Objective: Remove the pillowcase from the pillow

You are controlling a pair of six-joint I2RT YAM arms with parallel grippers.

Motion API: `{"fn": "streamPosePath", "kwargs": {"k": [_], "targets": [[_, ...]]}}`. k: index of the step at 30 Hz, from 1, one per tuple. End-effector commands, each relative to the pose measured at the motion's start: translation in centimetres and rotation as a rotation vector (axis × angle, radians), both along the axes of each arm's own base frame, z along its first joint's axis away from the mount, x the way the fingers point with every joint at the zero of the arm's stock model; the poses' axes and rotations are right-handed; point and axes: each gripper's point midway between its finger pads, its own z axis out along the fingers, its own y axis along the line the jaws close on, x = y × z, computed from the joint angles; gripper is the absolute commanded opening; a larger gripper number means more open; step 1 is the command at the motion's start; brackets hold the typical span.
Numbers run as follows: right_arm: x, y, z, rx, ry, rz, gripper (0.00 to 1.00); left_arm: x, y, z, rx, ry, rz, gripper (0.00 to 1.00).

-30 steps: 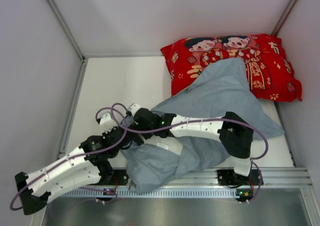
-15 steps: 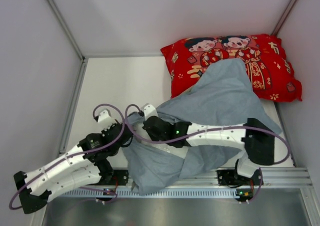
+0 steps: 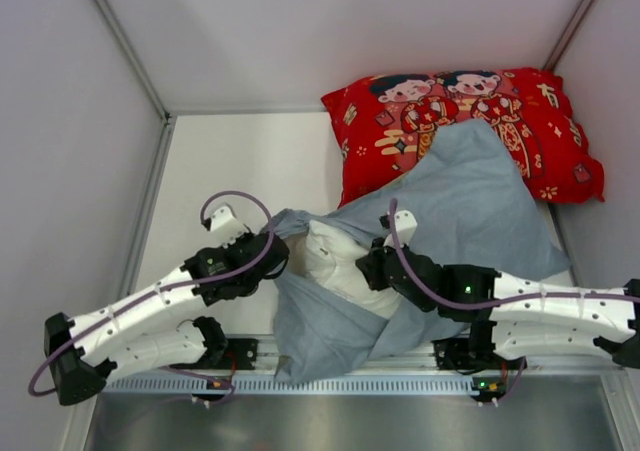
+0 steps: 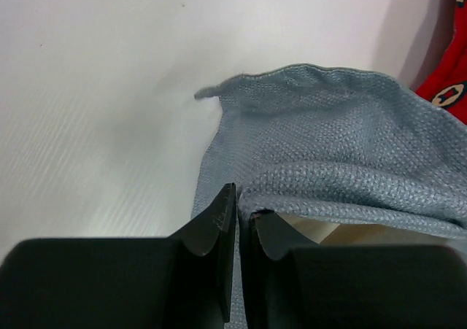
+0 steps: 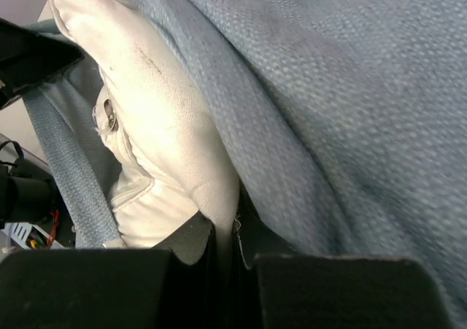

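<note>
The blue-grey pillowcase (image 3: pixel 460 201) lies crumpled across the table, its far end draped over a red pillow. A white pillow (image 3: pixel 335 256) pokes out of its open left end. My right gripper (image 3: pixel 368 269) is shut on a pinch of the white pillow (image 5: pixel 160 125) cloth, with the pillowcase (image 5: pixel 350 88) draped beside it on the right. My left gripper (image 3: pixel 272 243) sits at the case's left edge. In its wrist view the left gripper (image 4: pixel 239 205) has its jaws almost together, and the hem of the pillowcase (image 4: pixel 328 146) runs between the tips.
A red cartoon-print pillow (image 3: pixel 450 111) fills the far right corner, also seen as the red pillow (image 4: pixel 445 88) at the frame edge. Grey walls close in the table at left, back and right. A metal rail (image 3: pixel 400 381) runs along the near edge.
The right gripper shut on the pillow and drew back to the right, baring the white pillow. The left gripper stayed at the case's edge, shifting slightly right.
</note>
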Motion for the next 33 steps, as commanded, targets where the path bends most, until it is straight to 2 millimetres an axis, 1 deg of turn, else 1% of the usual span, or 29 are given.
{"fn": "streamPosePath", "kwargs": {"k": [1, 2, 4, 5, 6, 7, 9, 10, 11, 12, 13, 14, 15, 16, 17, 18, 19, 20, 21, 22, 23, 24, 25, 26, 27, 28, 29, 30, 33], "targets": [[-0.5, -6.1, -2.9, -0.206, -0.014, -0.074, 0.0, 3.1, 1.7, 3.1, 0.14, -0.129, 0.083, 0.16], [-0.6, -6.2, -2.9, -0.201, -0.018, -0.069, 0.0, 3.7, 0.9, 3.2, 0.147, -0.121, 0.056, 0.17], [-0.7, -6.4, -2.4, -0.182, -0.031, -0.075, 0.0, 4.7, -1.7, 2.3, 0.183, -0.039, -0.058, 0.16], [-0.5, -6.4, -1.9, -0.173, -0.041, -0.082, 0.0, 5.1, -3.0, 2.0, 0.189, -0.02, -0.117, 0.06], [-0.3, -6.3, -1.3, -0.168, -0.061, -0.079, 0.0, 5.2, -4.2, 1.5, 0.179, 0.009, -0.162, 0.01], [0.1, -6.0, -0.6, -0.165, -0.084, -0.082, 0.0, 4.4, -5.9, 0.0, 0.144, 0.076, -0.242, 0.0], [0.9, -4.5, 2.3, -0.137, -0.151, -0.058, 0.0, 3.7, -8.1, -2.4, 0.117, 0.137, -0.354, 0.0], [1.2, -3.4, 2.8, -0.147, -0.161, -0.039, 0.0, 1.9, -8.3, -5.2, 0.101, 0.211, -0.416, 0.0], [1.7, -2.4, 4.9, -0.115, -0.183, -0.034, 0.0, 1.2, -8.4, -5.6, 0.073, 0.208, -0.446, 0.0], [2.2, -1.6, 5.9, -0.103, -0.198, -0.03, 0.0, 0.9, -8.8, -5.8, 0.033, 0.19, -0.468, 0.0], [3.7, -0.5, 6.2, -0.114, -0.209, -0.03, 0.0, -0.6, -8.4, -7.3, 0.014, 0.228, -0.502, 0.0], [4.6, 0.3, 8.1, -0.081, -0.225, -0.036, 0.0, -1.1, -8.6, -6.1, -0.034, 0.186, -0.535, 0.0], [6.7, 0.0, 8.7, -0.084, -0.233, -0.071, 0.0, -1.5, -8.9, -5.4, -0.067, 0.161, -0.568, 0.0], [7.8, 1.5, 8.7, -0.063, -0.219, -0.051, 0.0, -1.9, -9.3, -4.7, -0.097, 0.14, -0.608, 0.0], [9.1, 2.0, 10.4, -0.023, -0.228, -0.066, 0.0, -3.1, -10.0, -3.1, -0.154, 0.103, -0.695, 0.0], [10.9, 1.7, 11.0, -0.004, -0.226, -0.105, 0.0, -3.6, -10.5, -2.2, -0.186, 0.079, -0.747, 0.0], [12.1, 2.7, 10.5, -0.01, -0.213, -0.103, 0.0, -4.1, -11.3, -0.8, -0.228, 0.037, -0.802, 0.03], [13.2, 3.4, 12.6, 0.035, -0.236, -0.119, 0.0, -5.3, -12.1, 0.1, -0.274, 0.026, -0.888, 0.06], [14.3, 3.7, 13.1, 0.044, -0.241, -0.134, 0.0, -6.1, -12.6, 1.4, -0.319, -0.007, -0.942, 0.09], [15.3, 5.1, 12.1, 0.023, -0.223, -0.132, 0.0, -6.5, -13.2, 2.6, -0.355, -0.041, -0.984, 0.16], [16.0, 6.2, 14.1, 0.062, -0.239, -0.132, 0.0, -7.0, -13.6, 3.2, -0.384, -0.056, -1.018, 0.21], [16.2, 7.2, 14.2, 0.07, -0.231, -0.116, 0.0, -7.8, -14.1, 4.2, -0.422, -0.07, -1.065, 0.25], [16.4, 9.0, 13.0, 0.06, -0.201, -0.074, 0.0, -7.9, -14.3, 4.7, -0.437, -0.082, -1.078, 0.31], [16.4, 9.7, 13.6, 0.075, -0.204, -0.067, 0.0, -7.9, -14.4, 5.2, -0.449, -0.092, -1.079, 0.41], [16.0, 10.4, 13.3, 0.069, -0.203, -0.055, 0.0, -7.8, -14.4, 5.7, -0.451, -0.102, -1.08, 0.45], [16.1, 10.4, 12.5, 0.044, -0.204, -0.068, 0.0, -7.7, -14.5, 5.7, -0.447, -0.099, -1.076, 0.5], [16.0, 10.3, 12.1, 0.032, -0.203, -0.067, 0.0, -7.7, -14.3, 5.3, -0.434, -0.08, -1.063, 0.6], [15.9, 10.2, 11.6, 0.024, -0.198, -0.065, 0.0, -7.6, -14.2, 5.1, -0.424, -0.067, -1.054, 0.64], [15.5, 8.9, 11.3, -0.001, -0.211, -0.074, 0.0, -6.8, -13.6, 4.1, -0.391, -0.019, -0.985, 0.71]]}}
